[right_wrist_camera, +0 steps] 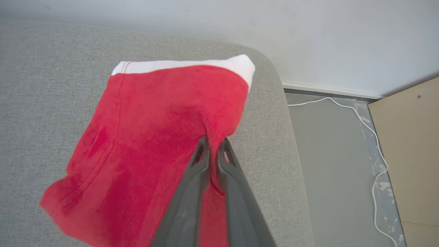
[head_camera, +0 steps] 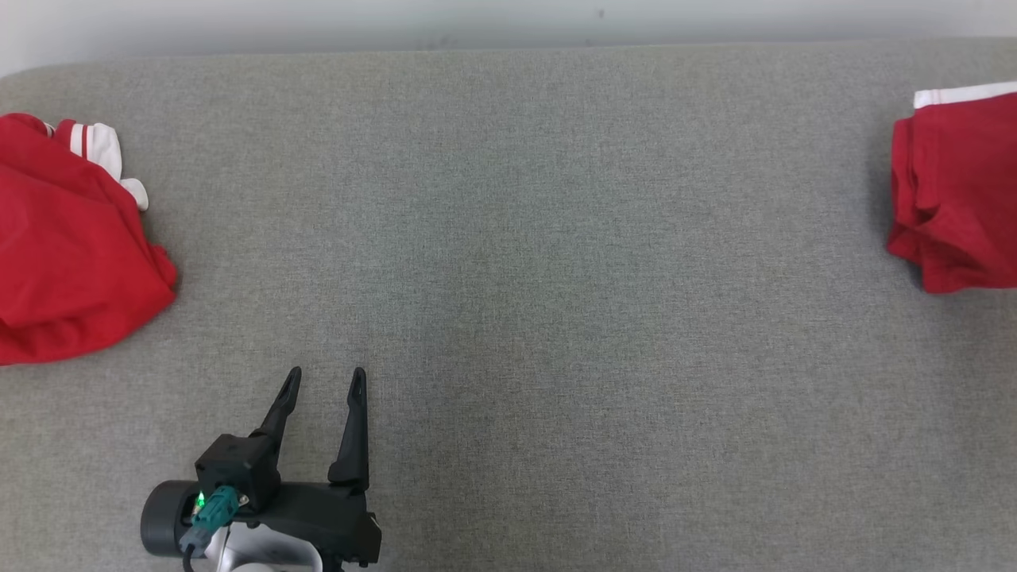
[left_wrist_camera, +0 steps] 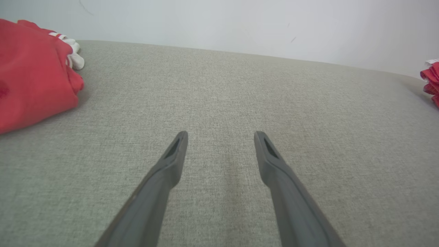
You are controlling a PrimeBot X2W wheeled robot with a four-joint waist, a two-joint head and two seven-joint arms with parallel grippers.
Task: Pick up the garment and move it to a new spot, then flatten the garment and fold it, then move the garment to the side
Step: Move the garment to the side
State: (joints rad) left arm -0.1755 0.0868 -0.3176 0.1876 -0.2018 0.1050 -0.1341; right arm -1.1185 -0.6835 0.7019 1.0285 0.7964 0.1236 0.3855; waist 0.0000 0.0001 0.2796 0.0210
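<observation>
We hold the garment (right_wrist_camera: 154,137) at the cushion's (right_wrist_camera: 51,85) right edge.
Right gripper (right_wrist_camera: 213,141) pinches it, likely setting it aside; left gripper (head_camera: 327,372) waits open.

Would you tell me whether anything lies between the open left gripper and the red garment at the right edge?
Nothing visible does: only bare grey fabric surface separates the left gripper from the red white-trimmed garment. The other crumpled red garment lies far left.

Head view: high, facing steeply down on the grey surface (head_camera: 556,238).
Left wrist view: low over it, facing the far wall (left_wrist_camera: 240,24).
Right wrist view: close above the right garment (right_wrist_camera: 154,130).
Shared, head and left wrist: left garment (head_camera: 63,254).
</observation>
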